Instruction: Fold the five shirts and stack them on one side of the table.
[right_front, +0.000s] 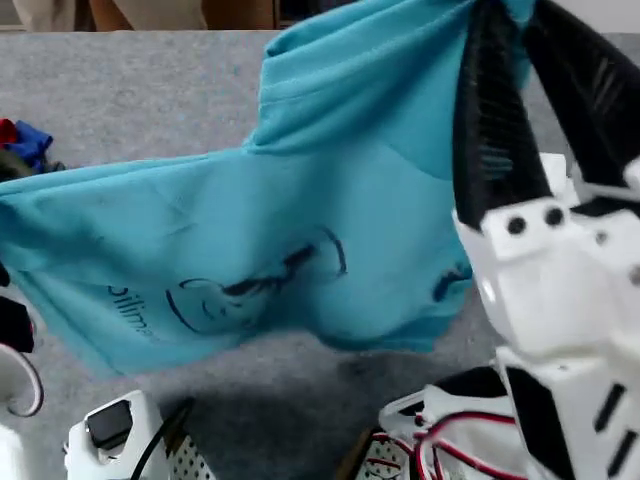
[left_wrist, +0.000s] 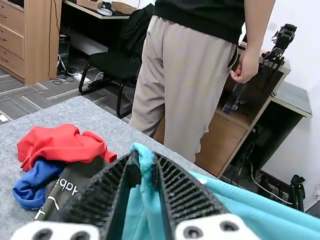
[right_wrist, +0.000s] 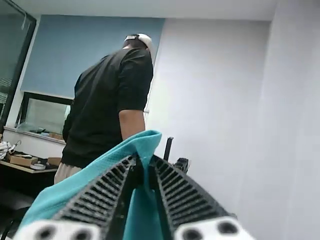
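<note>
- Progress, in the high view: the teal shirt (right_front: 300, 220) hangs spread above the grey table (right_front: 120, 90). An arm (right_front: 560, 280) holds it up towards the far right corner, and it is not yet folded. A folded white shirt is partly visible on the right, behind the arm, so I judge the task under way.
- Left wrist view: the left gripper (left_wrist: 145, 157) has its jaws clamped on a bunched edge of the teal shirt. A red shirt (left_wrist: 60, 142), a blue shirt (left_wrist: 35, 185) and a black shirt (left_wrist: 75, 187) lie crumpled together on the table, all unfolded. Beyond the table's far edge are a wooden drawer unit (left_wrist: 25, 35) and a black chair (left_wrist: 107, 65).
- Right wrist view: the right gripper (right_wrist: 145, 165) pinches another edge of the teal shirt between closed jaws, raised against a white wall (right_wrist: 225, 100) and a blue wall (right_wrist: 75, 50).
</note>
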